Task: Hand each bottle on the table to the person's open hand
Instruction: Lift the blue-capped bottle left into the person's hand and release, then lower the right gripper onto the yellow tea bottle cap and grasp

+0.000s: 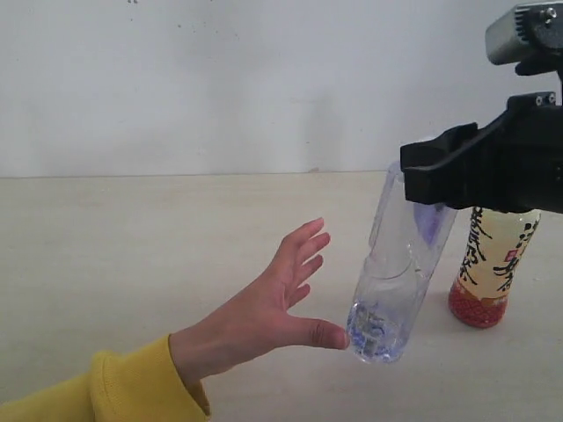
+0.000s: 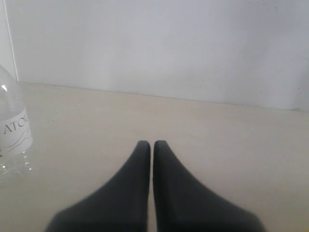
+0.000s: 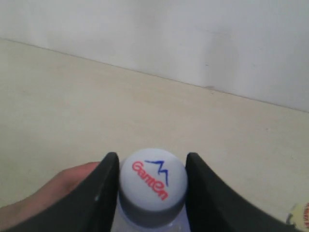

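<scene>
Handover in progress: your right pincer is clamped on the neck of the blue bottle just under its white cap, the jaws parted only as wide as the neck. The bottle hangs tilted, its base swung toward the hand, which is spread open low over the tabletop. The thumb touches the bottle's base, but the fingers are not around it; whether the base clears the tabletop cannot be told. Your left pincer is closed on nothing, the tips pressed together, and hovers over bare tabletop with the clear bottle standing off to one side. The yellow bottle stands upright just behind the blue one, under the right arm. To finish this step well, you should likely carry the bottle a little further into the palm, so its body and not just its base meets the fingers. Hold your grip until the hand wraps the bottle, then open the jaws slowly. A grasp this high leaves the bottle free to swing, so move gently. When you back away, lift clear first, because the yellow bottle is near enough to be knocked over.
</scene>
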